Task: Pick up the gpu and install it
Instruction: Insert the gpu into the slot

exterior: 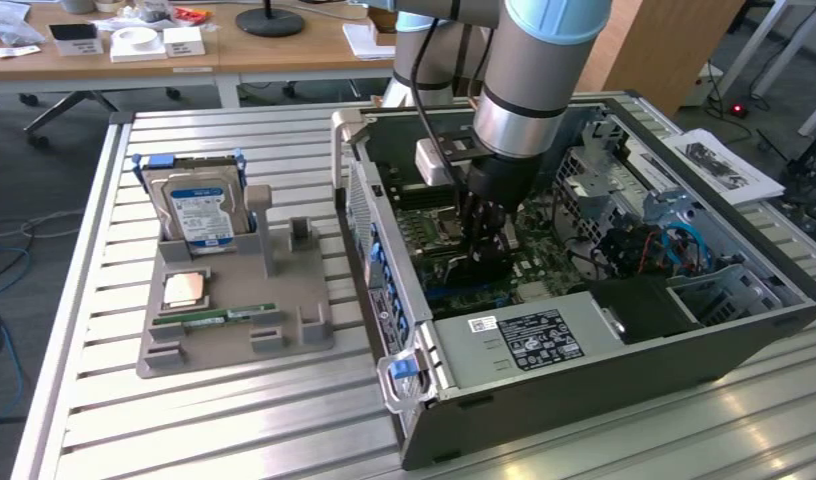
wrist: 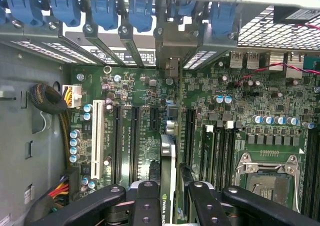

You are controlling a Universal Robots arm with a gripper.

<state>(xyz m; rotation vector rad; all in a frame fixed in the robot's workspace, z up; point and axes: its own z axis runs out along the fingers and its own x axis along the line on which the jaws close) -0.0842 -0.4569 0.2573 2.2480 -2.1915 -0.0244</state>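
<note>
1. The black robot gripper (exterior: 486, 262) was down inside the open grey computer case (exterior: 608, 380), just over the green motherboard (wrist: 145, 96).
2. In the wrist view, the gripper's black fingers (wrist: 145, 203) were closed tight on the gpu (wrist: 167, 176), a thin flat card seen edge-on with a green and white label near the fingers.
3. The gpu stood on its thin edge between the fingers. It ran away from the wrist toward the silver bracket slots (wrist: 170, 51) at the back wall of the case.
4. The card was over the long black slots (wrist: 125, 141) on the motherboard. I could not tell if it was touching a slot or just above it.
5. A long white slot (wrist: 98, 143) sat beside the black ones, and blue plastic clips (wrist: 105, 8) lined the back wall.
6. The silver square chip socket (wrist: 265, 178) sat farther along the board.
7. The grey and silver robot arm (exterior: 535, 80) came down into the case from above.
8. On the exterior view's left, a grey plastic parts holder (exterior: 235, 330) lay on the slatted metal table (exterior: 101, 420).
9. The holder had a silver hard drive with a blue label (exterior: 201, 212) standing in it, and a narrow green memory stick (exterior: 215, 316) lying flat.
</note>
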